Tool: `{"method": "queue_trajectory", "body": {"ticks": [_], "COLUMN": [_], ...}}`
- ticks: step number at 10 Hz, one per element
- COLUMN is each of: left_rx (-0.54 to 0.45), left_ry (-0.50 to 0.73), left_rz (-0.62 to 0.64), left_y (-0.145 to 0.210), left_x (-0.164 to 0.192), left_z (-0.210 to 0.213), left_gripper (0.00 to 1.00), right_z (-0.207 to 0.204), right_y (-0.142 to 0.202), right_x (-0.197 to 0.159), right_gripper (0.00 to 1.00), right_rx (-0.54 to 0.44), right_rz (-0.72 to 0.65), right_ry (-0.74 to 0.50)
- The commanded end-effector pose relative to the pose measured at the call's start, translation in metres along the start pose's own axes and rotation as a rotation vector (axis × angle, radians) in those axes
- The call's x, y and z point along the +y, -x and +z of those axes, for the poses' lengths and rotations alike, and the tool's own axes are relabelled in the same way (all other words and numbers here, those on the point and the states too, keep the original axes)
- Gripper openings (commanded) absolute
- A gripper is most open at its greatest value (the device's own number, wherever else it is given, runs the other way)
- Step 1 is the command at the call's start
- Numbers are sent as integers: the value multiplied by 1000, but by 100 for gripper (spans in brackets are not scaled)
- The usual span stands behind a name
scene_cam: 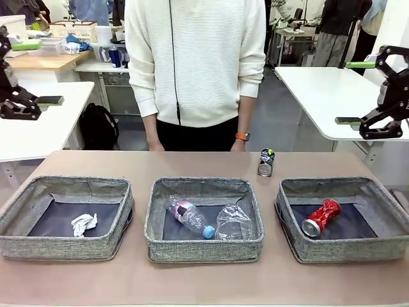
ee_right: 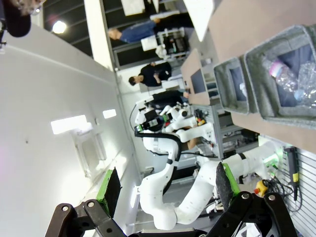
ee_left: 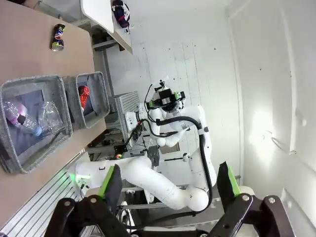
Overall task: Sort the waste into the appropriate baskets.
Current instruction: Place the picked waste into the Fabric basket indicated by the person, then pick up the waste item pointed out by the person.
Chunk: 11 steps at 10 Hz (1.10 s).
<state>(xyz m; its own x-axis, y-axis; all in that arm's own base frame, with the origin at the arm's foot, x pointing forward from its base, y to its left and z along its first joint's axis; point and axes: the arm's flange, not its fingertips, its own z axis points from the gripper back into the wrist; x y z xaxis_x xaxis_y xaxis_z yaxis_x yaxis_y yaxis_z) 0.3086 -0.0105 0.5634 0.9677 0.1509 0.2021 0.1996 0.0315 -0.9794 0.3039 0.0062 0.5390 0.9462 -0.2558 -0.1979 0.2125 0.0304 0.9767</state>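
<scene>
Three grey baskets stand in a row on the brown table. The left basket [scene_cam: 64,247] holds a white paper wad [scene_cam: 84,224]. In the middle basket [scene_cam: 204,249] lie a clear blue-capped bottle [scene_cam: 190,217] and a clear plastic cup [scene_cam: 234,222]. A dented red can [scene_cam: 320,217] rests in the right basket [scene_cam: 345,251]. A dark can [scene_cam: 266,162] lies on the table behind, near the person's hand [scene_cam: 239,145]. My left gripper [scene_cam: 38,72] hangs open high at the far left. My right gripper [scene_cam: 354,93] hangs open high at the far right. Both are empty and far from the waste.
A person in a white sweater [scene_cam: 195,57] stands at the table's far edge. White tables stand beyond on both sides. In the left wrist view the dark can [ee_left: 58,37] lies on bare tabletop past the baskets [ee_left: 64,106]. Bare tabletop runs in front of the baskets.
</scene>
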Motion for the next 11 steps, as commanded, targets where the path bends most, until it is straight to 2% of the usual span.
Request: {"method": "queue_trajectory", "body": {"ticks": [1,11], "left_rx": [-2,-2], "left_ry": [26,26], "left_rz": [-8,-8], "left_y": [-3,-3], "left_x": [-2,-2], "left_z": [5,5], "left_gripper": [100,100], "right_z": [-2,-2], "right_y": [-1,-1], "right_x": [2,2], "right_gripper": [100,100], "right_rx": [7,7], "right_rz": [19,19], "right_ry": [-20,-20]}}
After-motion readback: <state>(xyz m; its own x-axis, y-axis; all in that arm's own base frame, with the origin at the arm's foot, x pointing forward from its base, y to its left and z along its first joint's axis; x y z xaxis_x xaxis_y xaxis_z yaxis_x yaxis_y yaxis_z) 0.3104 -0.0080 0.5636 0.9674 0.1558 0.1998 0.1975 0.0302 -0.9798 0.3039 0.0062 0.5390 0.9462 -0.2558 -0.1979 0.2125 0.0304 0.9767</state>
